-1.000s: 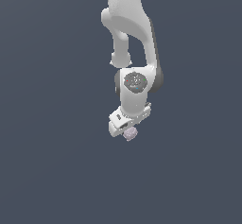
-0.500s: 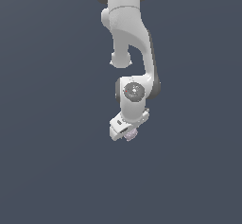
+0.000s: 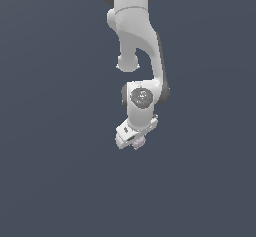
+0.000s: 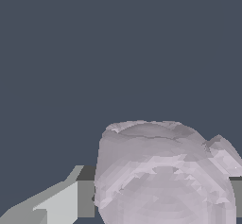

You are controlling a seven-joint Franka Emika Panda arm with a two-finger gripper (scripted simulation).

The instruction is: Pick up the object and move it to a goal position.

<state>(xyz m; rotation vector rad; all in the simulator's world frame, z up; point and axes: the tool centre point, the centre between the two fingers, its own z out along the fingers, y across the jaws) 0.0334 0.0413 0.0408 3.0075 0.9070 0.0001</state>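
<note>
My white gripper (image 3: 134, 140) hung at the end of my white jointed arm (image 3: 137, 56), tilted, against a plain dark slate-blue backdrop with no surface visible beneath it. It was closed on the small, bumpy, pale pinkish-lavender lump (image 3: 139, 142), which peeked out at the tip between the fingers. In the wrist view the lump (image 4: 163, 176) loomed large and rounded, its faceted surface filling the space beside one grey-and-white finger (image 4: 61, 204) that pressed against its side. The opposite finger was mostly hidden behind the lump.
</note>
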